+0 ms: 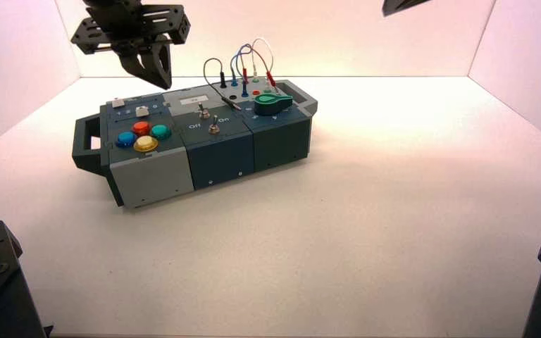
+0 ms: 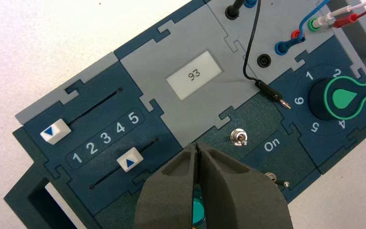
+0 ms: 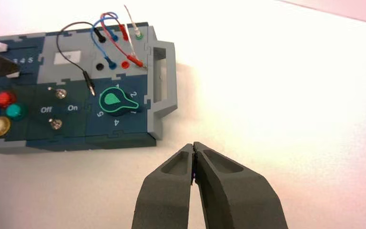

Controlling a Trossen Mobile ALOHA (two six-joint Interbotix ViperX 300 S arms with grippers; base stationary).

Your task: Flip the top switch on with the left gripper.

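Observation:
The top switch is a small silver toggle on a round nut, on the box's dark middle panel just below the grey display plate; it also shows in the high view and the right wrist view. My left gripper is shut with nothing in it. It hovers above the box, its tips short of the top switch toward the slider side, clear of the lever. In the high view the left gripper hangs over the box's back left. My right gripper is shut, over the bare table beside the box's knob end.
A twin toggle stands beside the "On" label. The display reads 93. Two white sliders lie on one side, a green knob and plugged wires on the other. Coloured buttons fill the front left.

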